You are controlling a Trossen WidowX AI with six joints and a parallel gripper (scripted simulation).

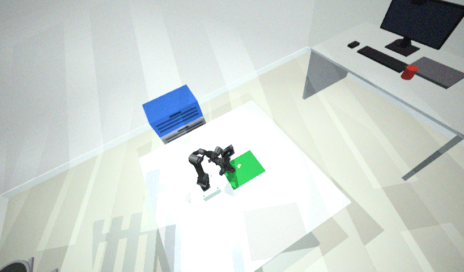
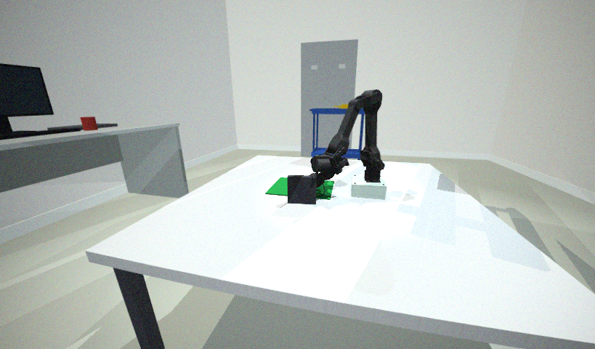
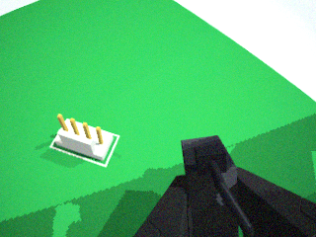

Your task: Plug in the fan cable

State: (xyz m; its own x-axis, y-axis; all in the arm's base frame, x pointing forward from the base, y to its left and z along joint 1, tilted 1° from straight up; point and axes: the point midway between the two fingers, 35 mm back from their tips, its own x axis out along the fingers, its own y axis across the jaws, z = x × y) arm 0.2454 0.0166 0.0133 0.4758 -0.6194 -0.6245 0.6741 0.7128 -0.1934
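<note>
The gripper (image 3: 209, 178) is clamped on the dark plug (image 3: 203, 154) above the green board (image 3: 132, 59). The white header (image 3: 81, 142) with four bare pins sits apart, to the plug's left in the wrist view.

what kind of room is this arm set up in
Likely an office or lab workroom: a white work table carries the arm and a green board, a desk bears a monitor and keyboard, and a blue cabinet stands by the wall.
</note>
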